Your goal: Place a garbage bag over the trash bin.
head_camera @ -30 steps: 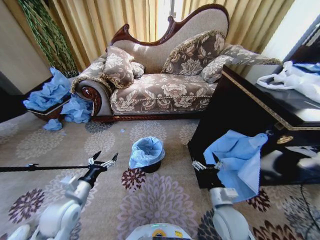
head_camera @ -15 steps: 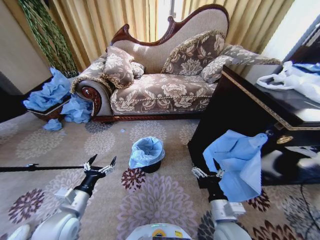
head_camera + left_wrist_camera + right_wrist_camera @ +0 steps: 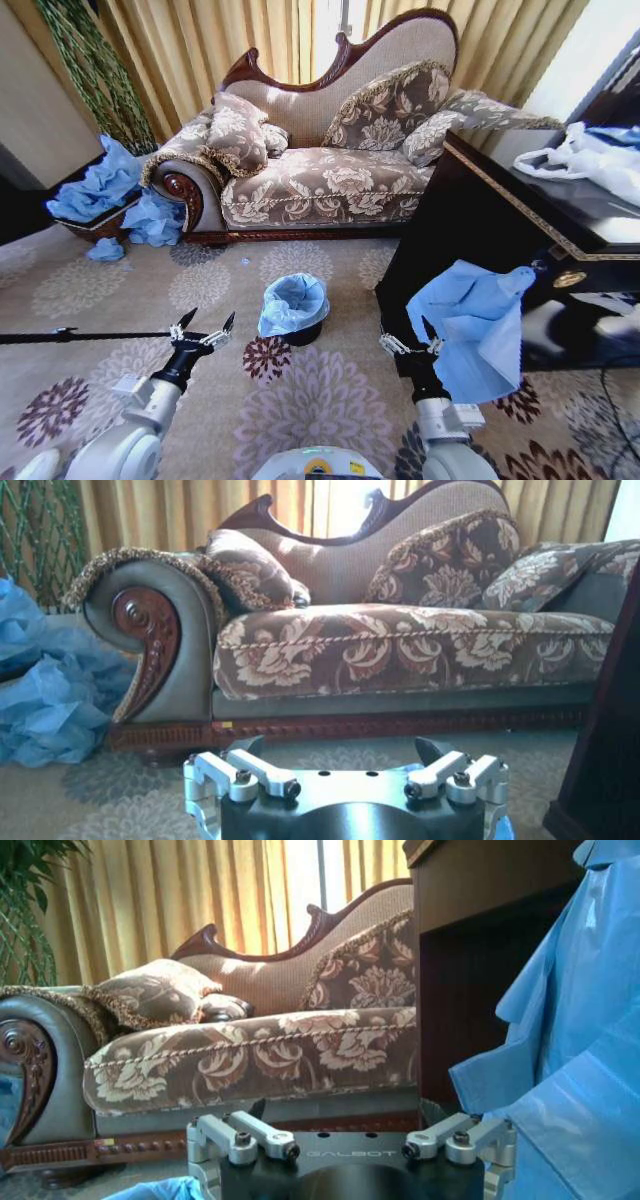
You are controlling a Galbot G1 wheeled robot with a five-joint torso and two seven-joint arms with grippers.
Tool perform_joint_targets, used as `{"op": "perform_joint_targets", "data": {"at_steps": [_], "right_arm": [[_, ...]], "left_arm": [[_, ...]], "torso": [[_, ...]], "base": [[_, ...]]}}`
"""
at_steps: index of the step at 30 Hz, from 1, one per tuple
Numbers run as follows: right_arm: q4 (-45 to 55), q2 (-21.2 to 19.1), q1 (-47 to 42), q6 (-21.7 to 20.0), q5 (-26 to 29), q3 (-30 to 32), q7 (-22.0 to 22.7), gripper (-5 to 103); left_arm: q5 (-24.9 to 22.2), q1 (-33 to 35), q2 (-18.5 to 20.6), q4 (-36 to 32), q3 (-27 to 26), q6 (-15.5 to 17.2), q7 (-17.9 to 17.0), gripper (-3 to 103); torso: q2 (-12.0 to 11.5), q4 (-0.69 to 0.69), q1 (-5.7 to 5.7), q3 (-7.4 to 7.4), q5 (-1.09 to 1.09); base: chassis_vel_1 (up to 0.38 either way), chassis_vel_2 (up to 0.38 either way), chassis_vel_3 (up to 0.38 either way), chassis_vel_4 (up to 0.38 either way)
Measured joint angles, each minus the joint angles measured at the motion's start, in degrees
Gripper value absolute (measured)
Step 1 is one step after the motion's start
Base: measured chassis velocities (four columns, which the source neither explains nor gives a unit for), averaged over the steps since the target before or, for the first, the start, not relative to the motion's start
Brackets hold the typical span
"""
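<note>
Garbage bag (image 3: 293,302) draped over trash bin (image 3: 303,332) on carpet, lining it | left claw (image 3: 202,331) spread wide, empty, beside bin | right claw (image 3: 408,342) spread, empty, clear of bin.

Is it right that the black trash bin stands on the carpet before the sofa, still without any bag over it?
Not quite. The head view shows the trash bin on the carpet before the sofa, but the garbage bag already covers its top.

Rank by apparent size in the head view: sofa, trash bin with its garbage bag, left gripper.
1. Sofa, though farthest away.
2. Trash bin with garbage bag.
3. Left gripper, open, though nearest.
</note>
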Motion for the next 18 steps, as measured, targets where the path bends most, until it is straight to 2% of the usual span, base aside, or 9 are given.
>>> {"op": "perform_joint_targets", "data": {"at_steps": [18], "right_arm": [[-0.09,-0.06,0.08,-0.07,0.12,-0.05,0.08,100]], "left_arm": [[-0.08,-0.05,0.07,0.09,0.01,0.08,-0.04,100]], "torso": [[0.00,0.00,0.00,0.00,0.00]], "base": [[0.000,0.000,0.000,0.000]]}}
